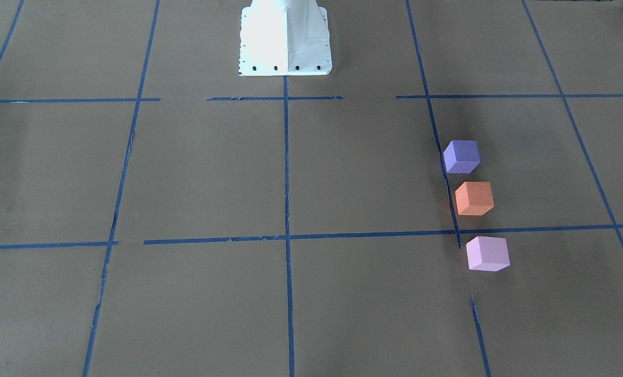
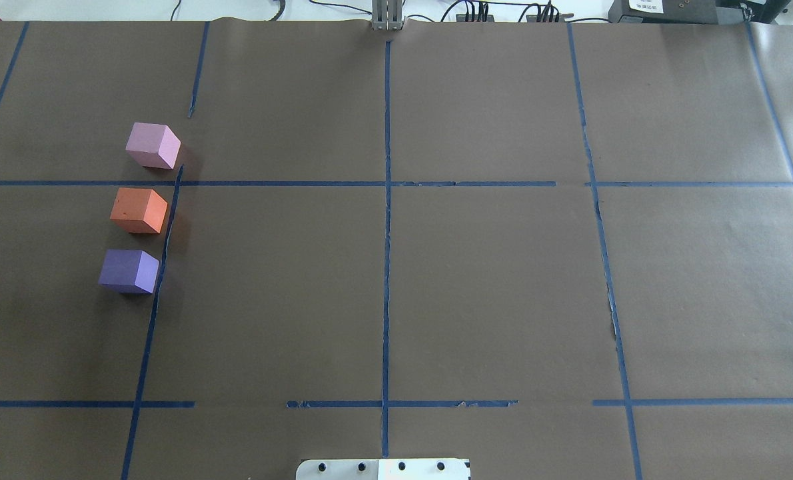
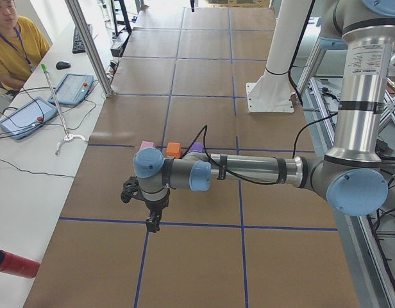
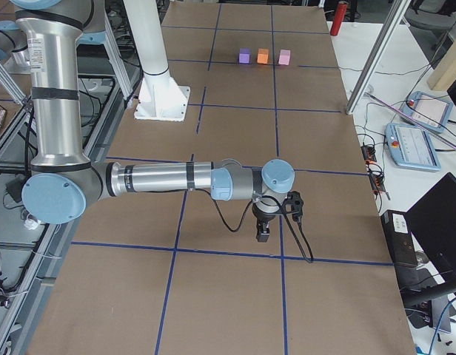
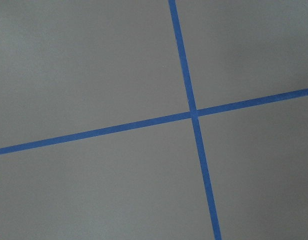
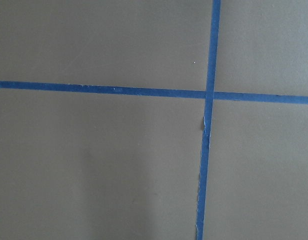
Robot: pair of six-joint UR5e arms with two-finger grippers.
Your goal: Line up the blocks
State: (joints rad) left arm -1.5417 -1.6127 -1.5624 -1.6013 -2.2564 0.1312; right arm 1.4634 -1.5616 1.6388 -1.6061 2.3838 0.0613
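Three cubes stand in a row on the brown table, with small gaps between them: violet-purple (image 1: pixel 462 156), orange (image 1: pixel 474 198) and pale pink (image 1: pixel 487 253). In the overhead view they lie at the left: pink (image 2: pixel 152 145), orange (image 2: pixel 138 210), purple (image 2: pixel 128 271). My left gripper (image 3: pixel 149 221) shows only in the exterior left view, above bare paper and apart from the cubes; I cannot tell whether it is open or shut. My right gripper (image 4: pixel 263 235) shows only in the exterior right view, far from the cubes; I cannot tell its state either. Both wrist views show only paper and blue tape.
The white robot base (image 1: pixel 284 39) stands at the table's middle edge. Blue tape lines (image 2: pixel 386 200) grid the brown paper. An operator (image 3: pixel 11 45) sits beside tablets (image 3: pixel 72 88) on a side bench. A red cylinder (image 3: pixel 15 264) lies there too.
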